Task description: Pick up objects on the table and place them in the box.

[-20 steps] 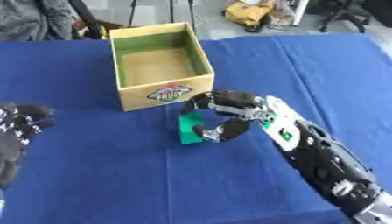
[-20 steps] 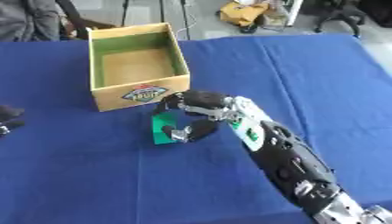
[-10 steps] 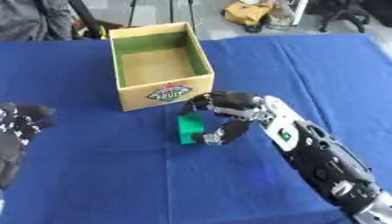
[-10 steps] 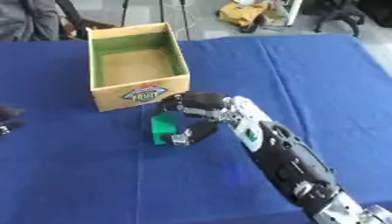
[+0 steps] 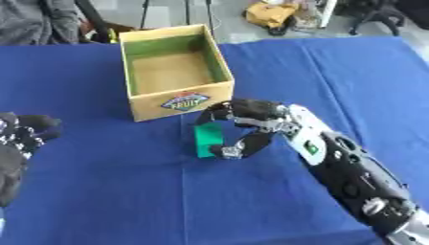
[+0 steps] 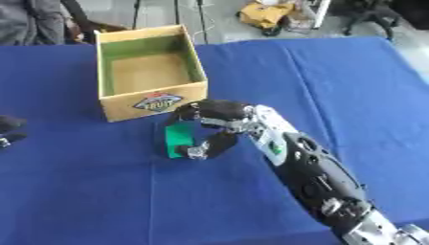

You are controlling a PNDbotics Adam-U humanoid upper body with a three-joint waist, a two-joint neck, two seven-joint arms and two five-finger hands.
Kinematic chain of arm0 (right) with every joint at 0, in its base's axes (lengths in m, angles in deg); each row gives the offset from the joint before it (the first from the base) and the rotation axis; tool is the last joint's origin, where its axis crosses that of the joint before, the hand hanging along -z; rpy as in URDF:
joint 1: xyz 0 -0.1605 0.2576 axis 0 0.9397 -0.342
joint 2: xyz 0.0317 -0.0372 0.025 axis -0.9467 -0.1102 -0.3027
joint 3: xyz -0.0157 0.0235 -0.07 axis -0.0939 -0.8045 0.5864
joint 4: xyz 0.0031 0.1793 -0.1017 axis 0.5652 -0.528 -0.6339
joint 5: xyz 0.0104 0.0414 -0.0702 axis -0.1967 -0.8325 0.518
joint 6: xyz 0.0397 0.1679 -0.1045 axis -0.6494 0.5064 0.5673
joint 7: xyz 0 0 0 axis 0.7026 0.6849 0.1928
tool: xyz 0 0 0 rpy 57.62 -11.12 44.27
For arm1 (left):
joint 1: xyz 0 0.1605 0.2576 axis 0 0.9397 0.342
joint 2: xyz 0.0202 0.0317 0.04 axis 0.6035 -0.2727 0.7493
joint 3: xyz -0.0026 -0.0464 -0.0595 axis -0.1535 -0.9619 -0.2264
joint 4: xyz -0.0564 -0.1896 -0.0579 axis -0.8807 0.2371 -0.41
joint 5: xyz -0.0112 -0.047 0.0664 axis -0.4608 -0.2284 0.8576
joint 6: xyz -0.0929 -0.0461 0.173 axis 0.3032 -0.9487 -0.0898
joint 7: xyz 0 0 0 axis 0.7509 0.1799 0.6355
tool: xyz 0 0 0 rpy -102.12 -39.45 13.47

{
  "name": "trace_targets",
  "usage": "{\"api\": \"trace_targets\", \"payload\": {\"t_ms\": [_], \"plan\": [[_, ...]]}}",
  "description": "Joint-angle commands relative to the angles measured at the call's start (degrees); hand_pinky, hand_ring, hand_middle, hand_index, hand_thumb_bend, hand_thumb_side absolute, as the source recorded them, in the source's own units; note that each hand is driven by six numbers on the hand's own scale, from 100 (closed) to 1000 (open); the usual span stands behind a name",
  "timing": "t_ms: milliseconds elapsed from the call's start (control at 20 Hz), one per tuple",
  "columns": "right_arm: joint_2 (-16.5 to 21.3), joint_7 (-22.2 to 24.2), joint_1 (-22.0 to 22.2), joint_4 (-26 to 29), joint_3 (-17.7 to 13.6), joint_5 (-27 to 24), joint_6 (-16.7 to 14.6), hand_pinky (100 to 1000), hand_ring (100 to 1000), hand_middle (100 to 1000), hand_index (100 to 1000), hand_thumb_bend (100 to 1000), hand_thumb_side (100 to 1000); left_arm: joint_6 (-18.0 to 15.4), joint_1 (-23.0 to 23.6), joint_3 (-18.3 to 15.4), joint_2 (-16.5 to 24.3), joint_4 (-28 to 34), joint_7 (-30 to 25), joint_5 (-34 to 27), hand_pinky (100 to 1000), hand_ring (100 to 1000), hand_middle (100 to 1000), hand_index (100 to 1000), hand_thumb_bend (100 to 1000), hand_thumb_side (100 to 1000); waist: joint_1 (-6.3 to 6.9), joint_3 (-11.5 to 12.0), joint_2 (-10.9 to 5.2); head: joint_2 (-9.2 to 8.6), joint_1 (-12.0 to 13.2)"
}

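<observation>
Right hand (image 5: 250,125) out over the blue table (image 5: 335,72), arm running in from the lower right corner. Fingers curled over the top of the green block (image 5: 208,139), thumb tucked against its lower right side — open around it, not yet clamped. Block standing upright on the cloth. Sits just in front of the box (image 5: 176,76), close to its near wall, right below the diamond-shaped fruit label (image 5: 186,101) on that wall, not touching the cardboard as far as can be seen.

Box open at the top, yellow-tan outside, green lining on the inner walls, bare brown floor showing inside. Set toward the far-left of the table, slightly askew.

Left hand (image 5: 18,143) parked at the left edge of the left eye view — dark, fingers up and relaxed, holding nothing, well apart from block and box. Only a sliver of it in the right eye view.

Beyond the table's far edge, grey floor and a yellow bundle (image 5: 270,13).
</observation>
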Motion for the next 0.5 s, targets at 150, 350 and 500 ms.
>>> {"api": "trace_targets", "payload": {"t_ms": [150,350,500], "plan": [[-0.2,-1.0,-1.5,-0.7,-0.9,1.9,0.4,742,863,819,923,202,839,-0.1,-0.6,0.2,0.7,0.7,-0.1,-0.1,826,810,586,667,387,1000,0.31,0.2,-0.65,0.35,-0.2],[-0.7,-1.4,-1.7,-2.1,-1.1,3.1,0.4,738,861,818,924,203,860,-0.1,-0.6,0.3,0.6,0.7,-0.2,-0.1,826,810,586,667,386,1000,0.37,0.3,-0.59,0.37,-0.3],[-1.1,-1.6,-1.9,-3.0,-1.2,3.8,0.4,735,858,817,924,196,868,-0.1,-0.7,0.3,0.6,0.7,-0.2,-0.1,826,810,586,667,386,1000,0.44,0.4,-0.55,0.39,-0.4]]}}
